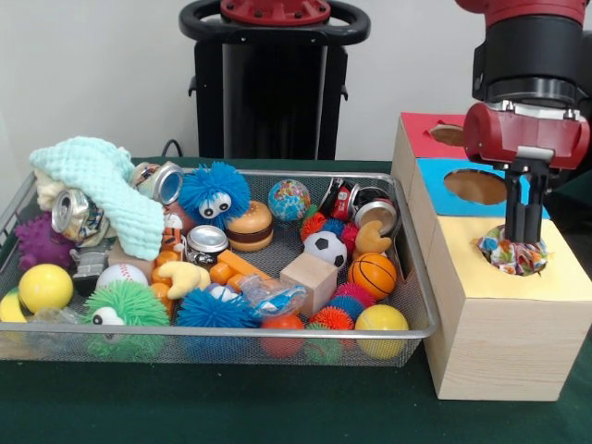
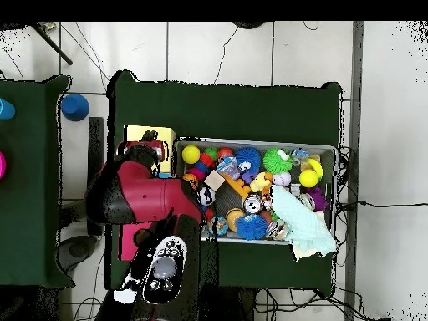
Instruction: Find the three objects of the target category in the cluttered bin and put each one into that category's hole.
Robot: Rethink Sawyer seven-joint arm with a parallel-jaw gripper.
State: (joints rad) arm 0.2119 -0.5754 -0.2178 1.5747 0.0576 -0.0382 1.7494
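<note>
Farthest from me, the pale wooden box with the yellow top [image 1: 555, 273] has a colourful crumpled cloth in its round hole [image 1: 514, 251]. My black gripper [image 1: 523, 242] pinches it, half hidden.

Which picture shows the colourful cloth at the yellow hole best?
The front view. There the cloth sits in the yellow box's hole, right under the gripper. In the overhead view the red arm covers that spot, so the cloth is hidden.
</note>
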